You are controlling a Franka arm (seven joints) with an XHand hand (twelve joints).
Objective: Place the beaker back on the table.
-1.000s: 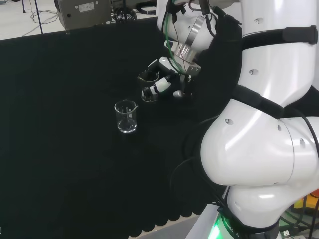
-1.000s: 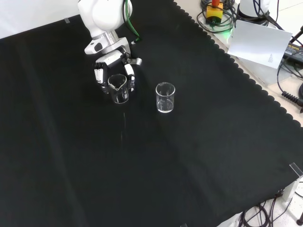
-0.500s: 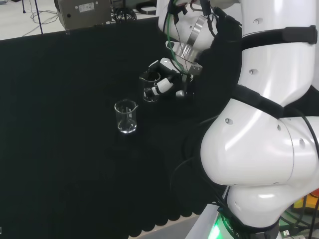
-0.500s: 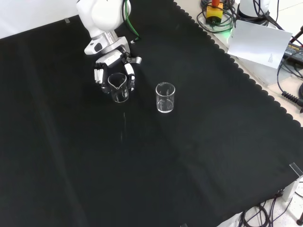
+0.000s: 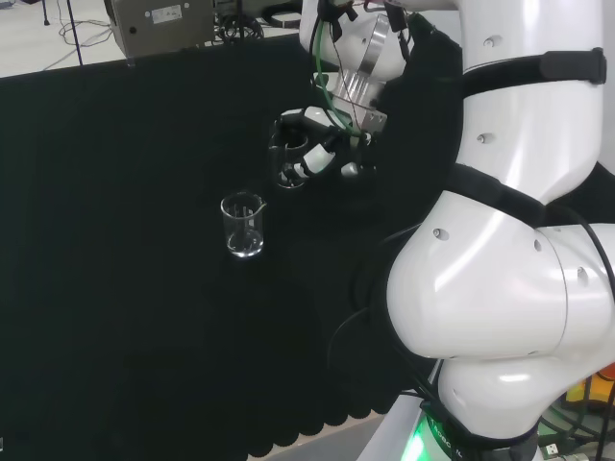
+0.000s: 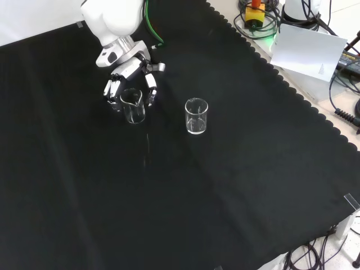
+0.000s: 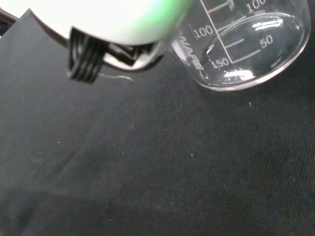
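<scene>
A: In the head view, what is at the hand (image 5: pixel 322 154)?

B: A clear beaker (image 5: pixel 286 165), with the fingers opening away from its wall. It sits left of the arm's white links. A second beaker (image 5: pixel 242 225) stands alone on the black cloth (image 5: pixel 115 288), nearer the camera and to the left, well apart from the hand.

A: And the front view?

B: The hand (image 6: pixel 128 79) comes in from the top, fingers spread open on either side of the beaker (image 6: pixel 134 106), which is upright. The other beaker (image 6: pixel 196 116) stands to its right on the cloth (image 6: pixel 225 197), apart from it.

A: Is the beaker at the hand down on the cloth?

B: I cannot tell from that view; its base looks close to the cloth.

A: The wrist view?

B: The beaker's (image 7: pixel 246 49) base and printed scale show close up, beside a blurred white part of the hand (image 7: pixel 113 24). The black cloth (image 7: pixel 147 172) lies behind it. The glass looks empty.
</scene>
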